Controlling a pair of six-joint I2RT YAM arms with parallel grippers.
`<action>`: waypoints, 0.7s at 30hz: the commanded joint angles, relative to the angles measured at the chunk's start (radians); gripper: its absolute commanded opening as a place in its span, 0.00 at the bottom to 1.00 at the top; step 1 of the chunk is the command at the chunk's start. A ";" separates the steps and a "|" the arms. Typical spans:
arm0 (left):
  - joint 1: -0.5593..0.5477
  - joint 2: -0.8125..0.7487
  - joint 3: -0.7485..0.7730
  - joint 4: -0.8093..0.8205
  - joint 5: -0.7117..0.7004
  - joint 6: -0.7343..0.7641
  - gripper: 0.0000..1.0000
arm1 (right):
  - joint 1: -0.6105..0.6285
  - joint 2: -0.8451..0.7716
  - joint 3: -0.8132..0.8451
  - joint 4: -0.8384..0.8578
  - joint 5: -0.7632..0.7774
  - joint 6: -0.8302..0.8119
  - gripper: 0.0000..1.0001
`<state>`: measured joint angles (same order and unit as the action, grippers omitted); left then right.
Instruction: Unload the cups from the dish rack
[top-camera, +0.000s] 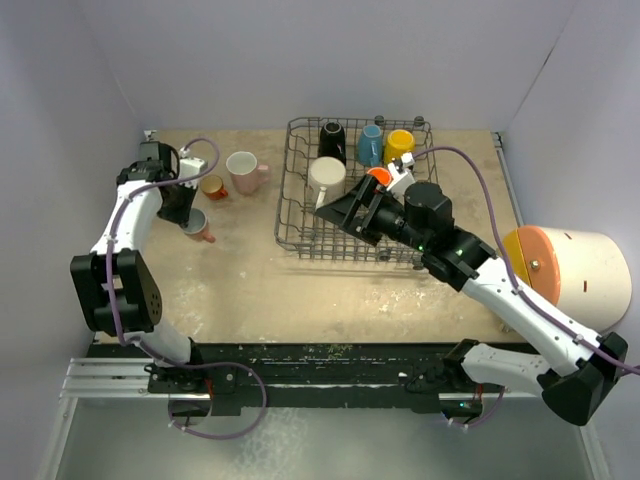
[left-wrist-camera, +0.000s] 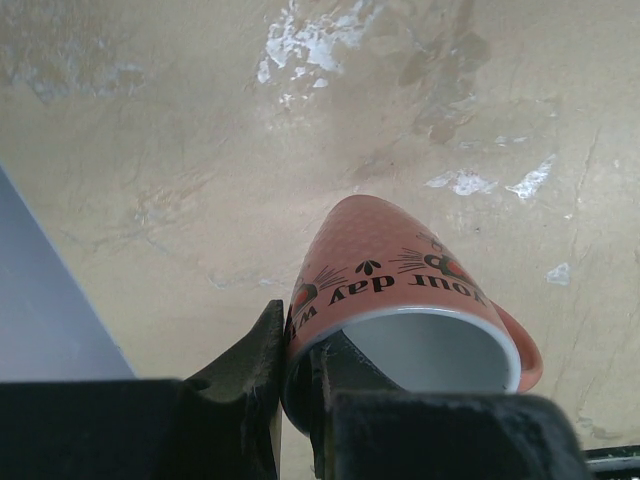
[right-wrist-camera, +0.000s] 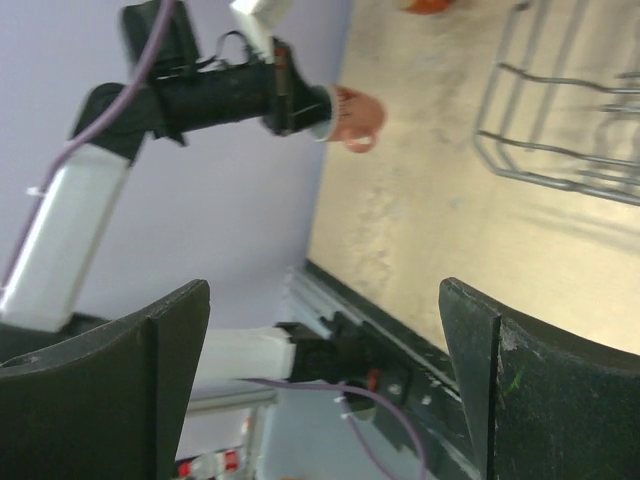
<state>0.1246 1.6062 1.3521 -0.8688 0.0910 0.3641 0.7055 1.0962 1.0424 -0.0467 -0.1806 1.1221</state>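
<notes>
The grey wire dish rack (top-camera: 300, 215) stands at the back middle. It holds a black cup (top-camera: 332, 140), a blue cup (top-camera: 371, 145), a yellow cup (top-camera: 399, 145), a white cup (top-camera: 326, 178) and an orange cup (top-camera: 378, 175). My left gripper (top-camera: 192, 218) is shut on the rim of a pink cup (left-wrist-camera: 400, 290), one finger inside and one outside, holding it tilted low over the table, left of the rack. My right gripper (top-camera: 340, 212) is open and empty above the rack's front left part; its fingers (right-wrist-camera: 520, 380) frame the left arm and the pink cup (right-wrist-camera: 352, 115).
A second pink cup (top-camera: 243, 172) and a small orange cup (top-camera: 213, 186) stand on the table left of the rack. A huge white cylinder with an orange face (top-camera: 575, 275) lies at the right edge. Walls close the left, back and right sides.
</notes>
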 joint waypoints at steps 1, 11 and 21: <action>0.001 0.033 0.077 0.032 -0.091 -0.109 0.00 | -0.003 -0.042 0.104 -0.292 0.163 -0.158 0.98; 0.034 0.211 0.123 0.071 -0.136 -0.191 0.00 | -0.005 -0.051 0.116 -0.370 0.214 -0.210 0.98; 0.143 0.275 0.186 0.133 -0.047 -0.235 0.00 | -0.005 -0.039 0.075 -0.294 0.185 -0.214 0.99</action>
<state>0.2050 1.8851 1.4681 -0.8162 -0.0128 0.1703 0.7048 1.0657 1.1305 -0.4049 0.0086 0.9329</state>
